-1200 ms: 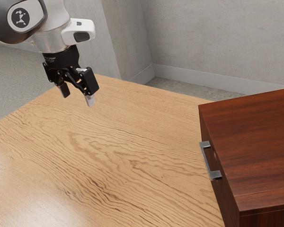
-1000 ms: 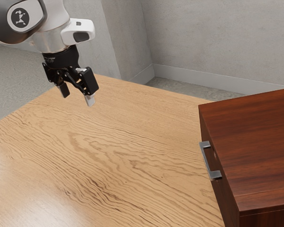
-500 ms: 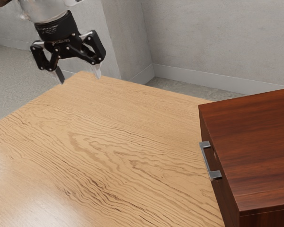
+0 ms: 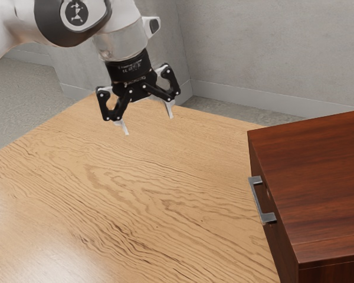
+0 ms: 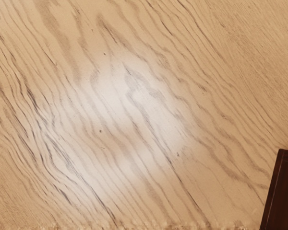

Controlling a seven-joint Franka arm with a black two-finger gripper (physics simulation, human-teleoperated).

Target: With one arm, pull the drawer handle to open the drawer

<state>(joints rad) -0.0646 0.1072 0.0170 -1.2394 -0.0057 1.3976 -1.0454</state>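
You're looking at a pale wooden table [image 4: 135, 194], bold grain, soft sheen. The cabinet [image 4: 318, 171] is dark reddish wood, smoothly polished; its handle [image 4: 261, 199] looks like brushed grey metal. The gripper [image 4: 147, 120] is matt black.

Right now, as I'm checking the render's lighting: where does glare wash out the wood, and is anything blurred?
Wrist view: a pale sheen on the table washes out the grain mid-picture; the cabinet corner is sharp. Exterior view: fainter sheen at the table's lower-left edge; drawer handle crisp.
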